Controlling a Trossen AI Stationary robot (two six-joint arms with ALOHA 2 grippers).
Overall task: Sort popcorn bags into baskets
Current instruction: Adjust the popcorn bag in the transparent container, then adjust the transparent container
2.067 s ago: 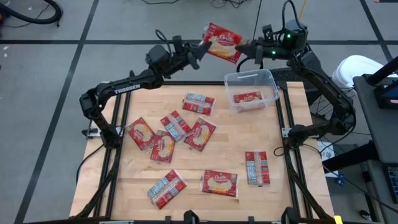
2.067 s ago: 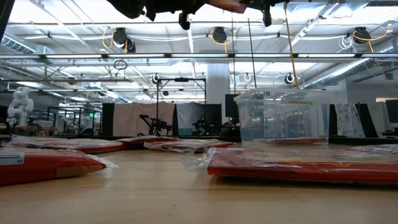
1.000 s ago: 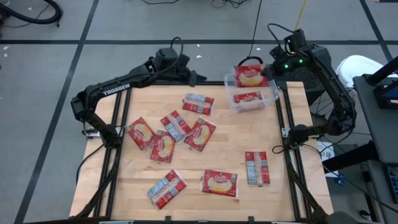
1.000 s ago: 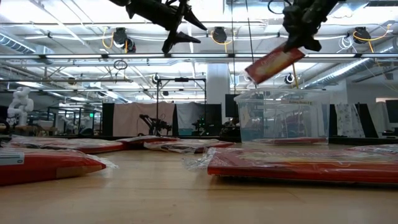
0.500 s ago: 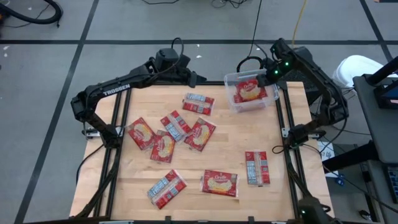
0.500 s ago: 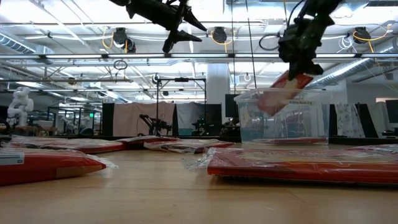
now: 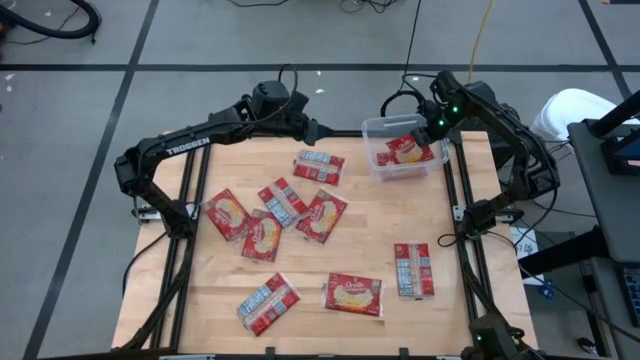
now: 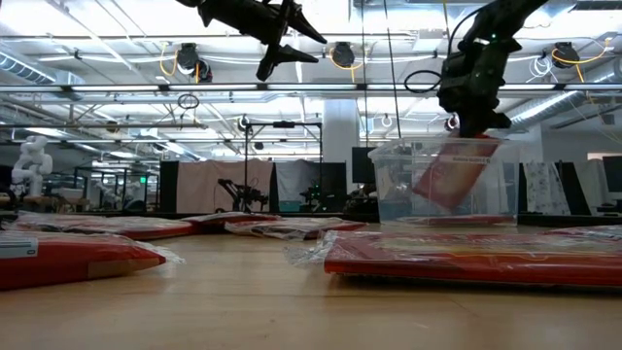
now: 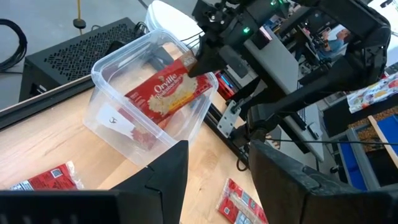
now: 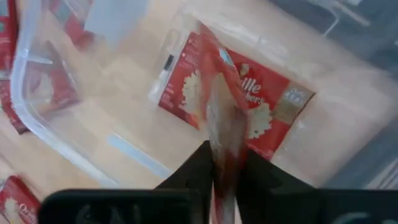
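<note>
A: Position of the right gripper [image 7: 432, 136], compared with a second ago?

B: Lower, and now over the far right corner of the small clear plastic rectangular tub [image 7: 372, 133]; earlier held high above it. Fingers still pinched on the edge of a flat red popcorn packet with a cream-yellow popcorn picture [image 7: 405, 150], now tilted down inside the tub instead of hanging above the rim. In the low view, packet [image 8: 455, 173] seen through the clear wall [image 8: 389, 185], slanted, upper edge at the gripper [image 8: 474, 126]. In the right wrist view, packet edge [image 10: 217, 106] between the two dark fingers [image 10: 193, 168], above a second red packet lying flat on the tub floor [image 10: 273, 93].

A: And the left gripper [image 7: 318, 131]?

B: Unchanged over the last second: raised near the table's far edge, left of the tub, fingers parted and holding nothing. Two seconds ago close to the raised packet; now apart from it.

A: Rest of the light wooden table [image 7: 480, 310]?

B: Eight red packets lying loose, in the same places as before: a cluster at centre left [image 7: 285, 205], one near the far edge [image 7: 320, 165], three toward the near side [image 7: 352, 294].
</note>
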